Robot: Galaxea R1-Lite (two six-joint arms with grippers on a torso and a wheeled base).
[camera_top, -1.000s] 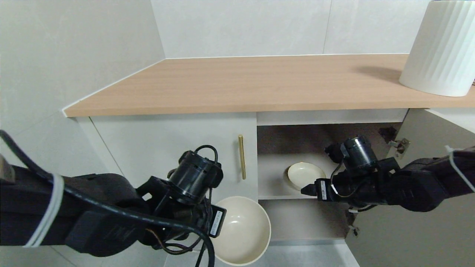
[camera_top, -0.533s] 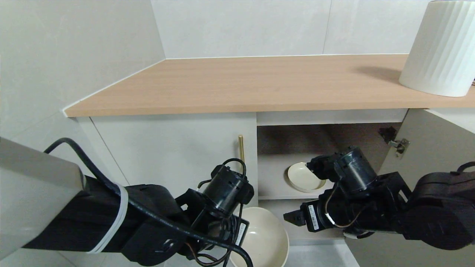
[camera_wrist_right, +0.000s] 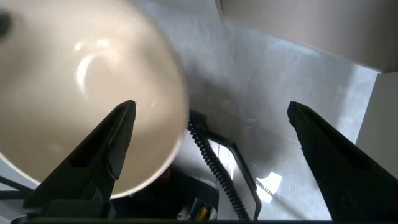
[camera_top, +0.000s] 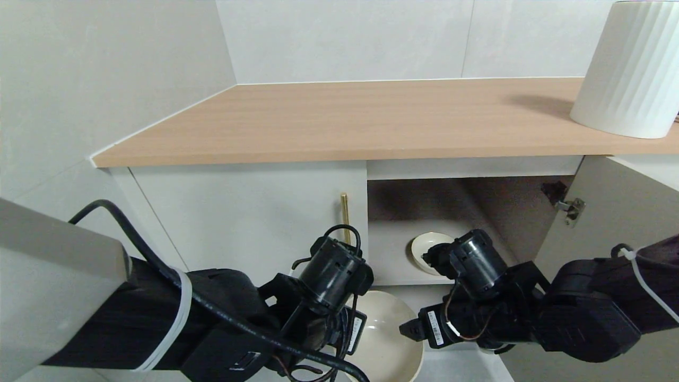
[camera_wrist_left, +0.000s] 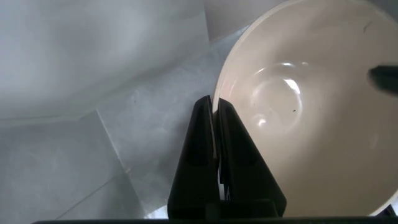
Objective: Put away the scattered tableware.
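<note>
A large cream bowl (camera_top: 390, 339) hangs low in front of the open cabinet, just below its shelf edge. My left gripper (camera_wrist_left: 216, 115) is shut on the bowl's rim (camera_wrist_left: 249, 56), one finger inside and one outside. My right gripper (camera_wrist_right: 211, 130) stands wide open close beside the same bowl (camera_wrist_right: 74, 93), with one finger (camera_wrist_right: 115, 143) overlapping the bowl's edge in the right wrist view; whether it touches I cannot tell. In the head view the right gripper (camera_top: 411, 328) sits just right of the bowl. A small cream plate (camera_top: 427, 245) lies on the cabinet shelf, partly hidden by my right wrist.
The left cabinet door is closed, with a brass handle (camera_top: 345, 212). The right door (camera_top: 610, 223) swings open at the right. Above is a wooden countertop (camera_top: 371, 116) carrying a white ribbed container (camera_top: 631, 69). Grey floor (camera_wrist_left: 155, 137) lies under the bowl.
My left arm carried the bowl right and lower, toward the cabinet opening. My right arm dropped from in front of the shelf plate and moved left, ending next to the bowl.
</note>
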